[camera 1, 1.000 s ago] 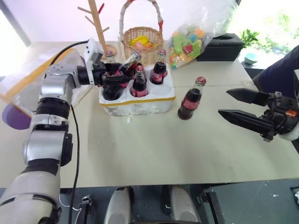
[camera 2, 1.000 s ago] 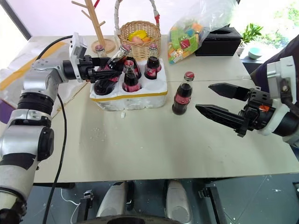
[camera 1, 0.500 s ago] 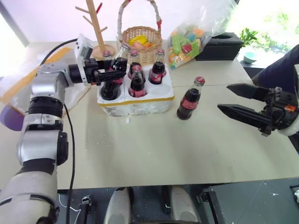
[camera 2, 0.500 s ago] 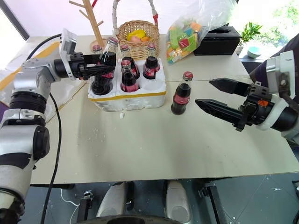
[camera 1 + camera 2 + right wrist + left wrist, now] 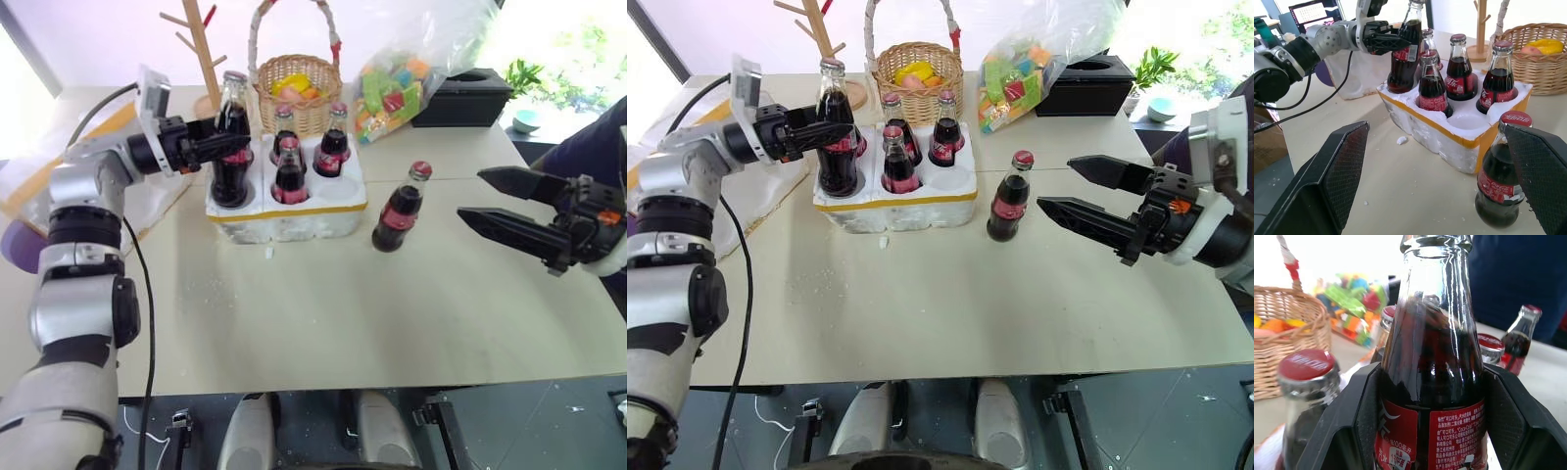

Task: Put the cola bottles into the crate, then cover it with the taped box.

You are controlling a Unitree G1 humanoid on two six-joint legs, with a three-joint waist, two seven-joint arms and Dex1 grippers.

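"Coca-Cola" on bottle label [image 5: 1454, 438], Chinese print too

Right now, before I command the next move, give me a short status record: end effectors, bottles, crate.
left end effector: shut on held cola bottle, upright, base apparently in the crate's near-left hole
right end effector: open, empty, apart from the loose bottle
crate: five bottles counting the held one, one partly hidden behind it; uncovered
empty hole: near-right
loose bottle: upright on the table, right of the crate
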